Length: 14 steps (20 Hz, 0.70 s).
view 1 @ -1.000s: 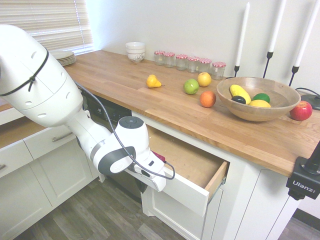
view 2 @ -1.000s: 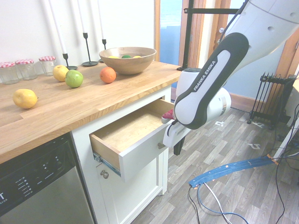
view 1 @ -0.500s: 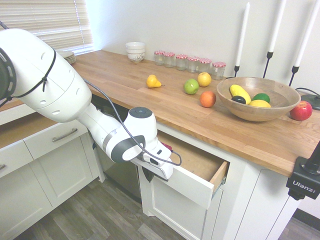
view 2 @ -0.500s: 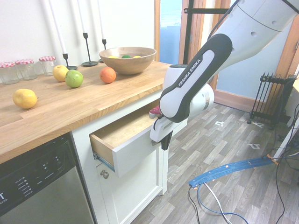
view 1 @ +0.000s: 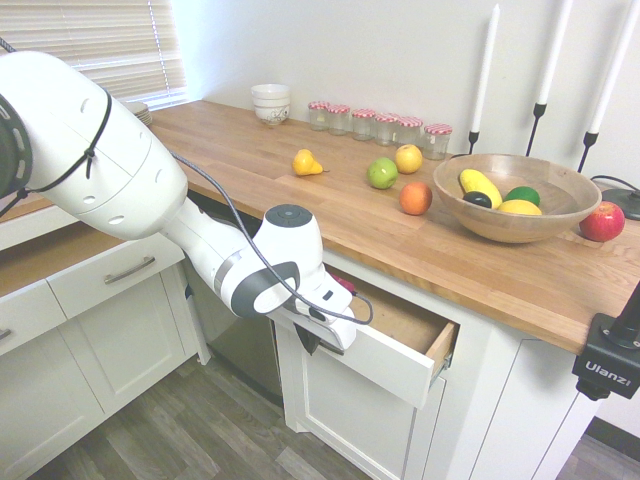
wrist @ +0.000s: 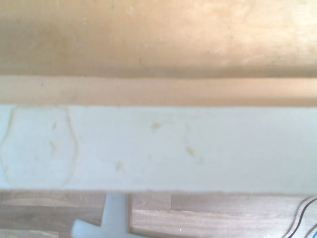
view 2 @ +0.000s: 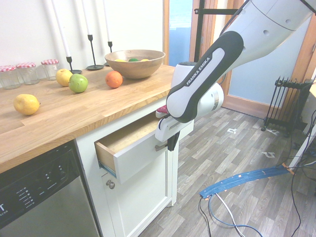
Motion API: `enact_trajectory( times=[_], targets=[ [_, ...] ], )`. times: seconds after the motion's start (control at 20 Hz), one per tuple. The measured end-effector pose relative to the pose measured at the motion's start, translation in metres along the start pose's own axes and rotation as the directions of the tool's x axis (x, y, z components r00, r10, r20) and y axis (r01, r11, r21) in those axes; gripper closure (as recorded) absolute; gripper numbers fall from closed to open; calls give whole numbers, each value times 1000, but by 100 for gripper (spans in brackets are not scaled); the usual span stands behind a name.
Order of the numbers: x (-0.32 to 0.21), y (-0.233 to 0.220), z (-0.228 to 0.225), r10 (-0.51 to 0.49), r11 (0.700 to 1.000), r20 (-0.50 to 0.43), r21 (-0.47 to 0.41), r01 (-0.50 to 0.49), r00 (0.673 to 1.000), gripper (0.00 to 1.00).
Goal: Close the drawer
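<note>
Surface (view 1: pixel 370 225): pear (view 1: pixel 306 163), green apple (view 1: pixel 382 173) and orange (view 1: pixel 415 198), beside a wooden bowl (view 1: pixel 515 215) holding a banana (view 1: pixel 480 187). Red-lidded jars (view 1: pixel 363 124) stand in a row; nested white bowls (view 1: pixel 271 103) lie nearby.

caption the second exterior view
White robot arm with its gripper at the front of a partly open, flat-front white drawer

White on drawer (view 1: pixel 385 368) front, pale bare wood within. Honey-brown, streaky grain on countertop (view 1: pixel 480 275). Grey, wood-patterned planks across floor (view 1: pixel 200 430). Red-and-white checks on jar lids (view 1: pixel 438 129). Yellow on pear (view 1: pixel 304 163), green on apple (view 1: pixel 382 173), tan on bowl (view 1: pixel 515 237). White on candles (view 1: pixel 485 75). Bright blue on floor strip (view 2: pixel 247 180).
</note>
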<state>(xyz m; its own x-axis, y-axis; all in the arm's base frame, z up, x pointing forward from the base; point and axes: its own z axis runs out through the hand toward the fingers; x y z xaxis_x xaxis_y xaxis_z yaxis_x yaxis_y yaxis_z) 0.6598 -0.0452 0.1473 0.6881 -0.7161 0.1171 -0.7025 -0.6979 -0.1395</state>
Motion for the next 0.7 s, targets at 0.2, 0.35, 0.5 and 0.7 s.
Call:
enact_trajectory(
  times=[0.2,0.35,0.5,0.7],
  targets=[
    [7,-5,5,4,1000,1,0,-4,1000,100],
    [13,-11,9,5,1000,3,1,-5,1000,100],
    [19,-19,11,6,1000,7,2,-6,1000,100],
    [29,-31,14,19,1000,13,4,-19,1000,100]
  ],
)
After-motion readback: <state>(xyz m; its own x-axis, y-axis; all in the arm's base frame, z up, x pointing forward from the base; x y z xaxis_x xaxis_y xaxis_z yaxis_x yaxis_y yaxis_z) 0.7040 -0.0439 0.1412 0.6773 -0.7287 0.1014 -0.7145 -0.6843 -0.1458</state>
